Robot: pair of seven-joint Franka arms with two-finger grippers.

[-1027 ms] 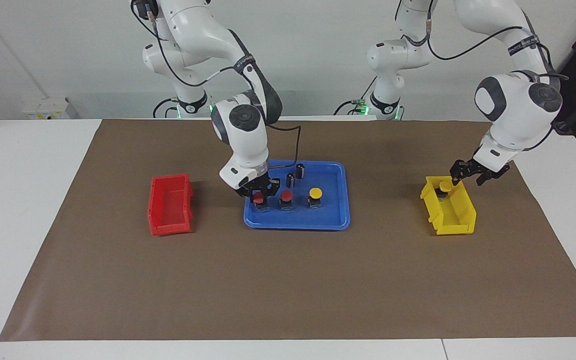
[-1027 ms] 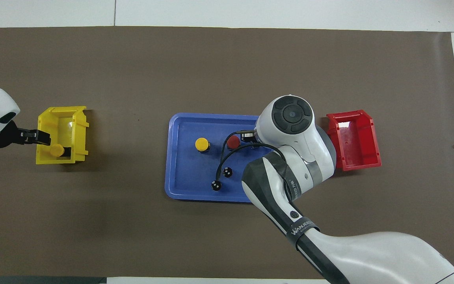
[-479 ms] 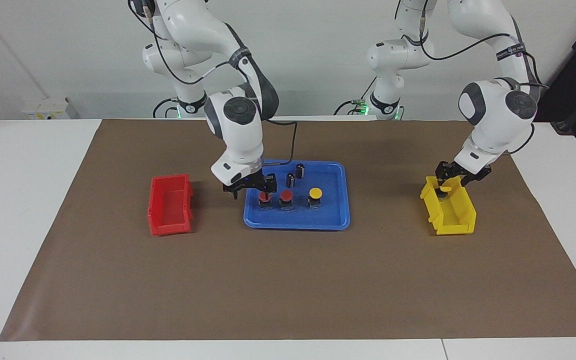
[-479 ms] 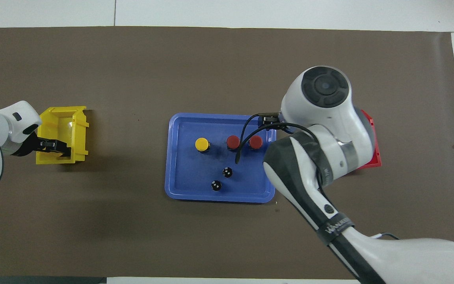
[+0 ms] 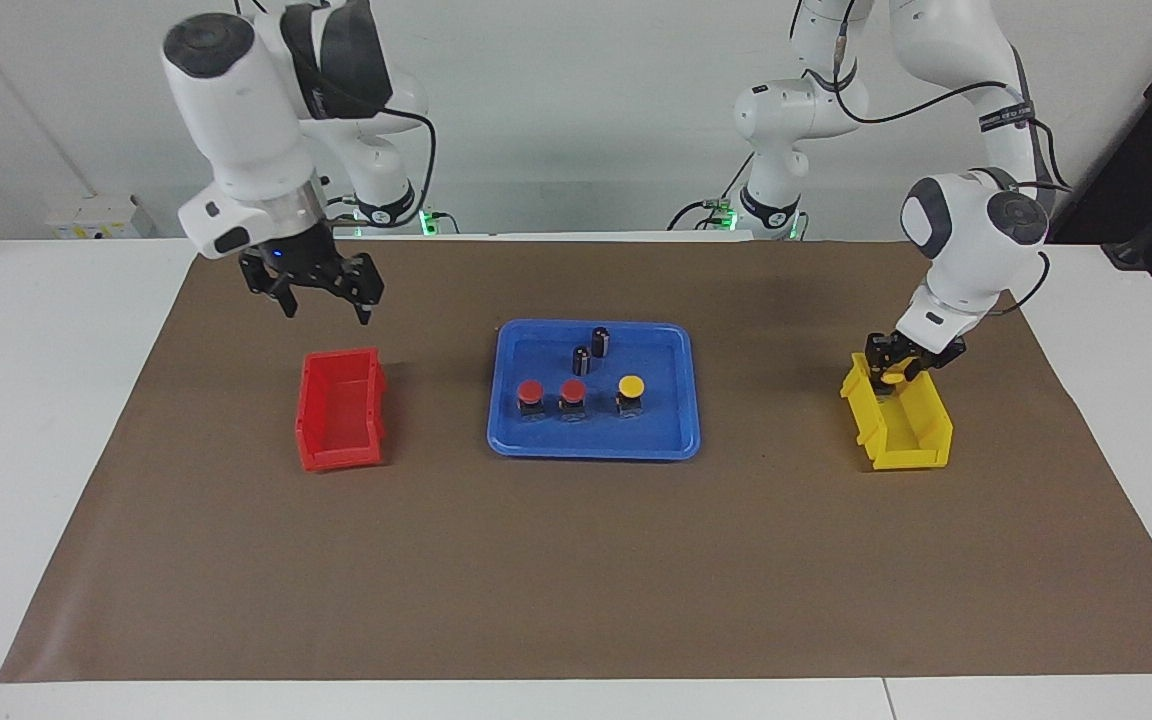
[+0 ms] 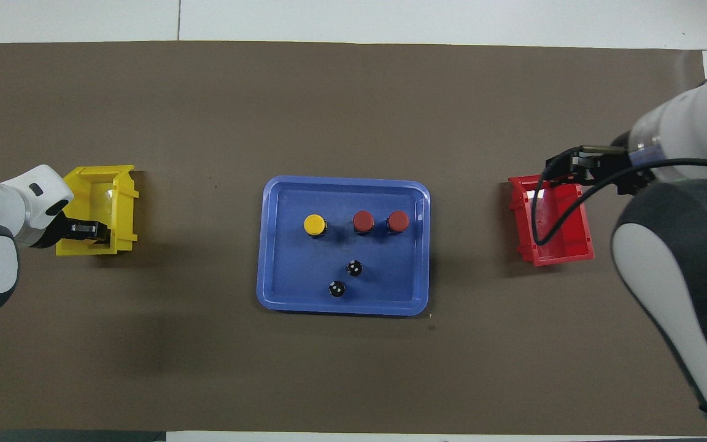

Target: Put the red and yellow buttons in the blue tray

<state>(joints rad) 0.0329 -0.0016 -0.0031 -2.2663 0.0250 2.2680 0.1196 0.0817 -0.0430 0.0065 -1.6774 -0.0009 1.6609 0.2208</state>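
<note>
While your right gripper (image 5: 314, 296) hung high over the table by the red bin (image 5: 340, 408), its fingers stood wide apart with nothing between them. Your blue tray (image 5: 677, 440) sat mid-table, at about 3 o'clock from that bin in the facing view. You had three capped buttons in it, standing in a row: two red buttons (image 5: 530, 391) (image 5: 572, 391) side by side, and one yellow button (image 5: 630, 386) at 3 o'clock from them, apart from the pair. Two dark capless cylinders (image 5: 600, 340) (image 5: 582, 359) stood in the tray at 12 o'clock from the row, nearer the robots. Your left gripper (image 5: 898, 362) was down inside the yellow bin (image 5: 911, 436), at the bin's end nearer the robots, fingers about half open around the second yellow button (image 5: 893, 378). In the overhead view that gripper (image 6: 86, 230) covered the button.
</note>
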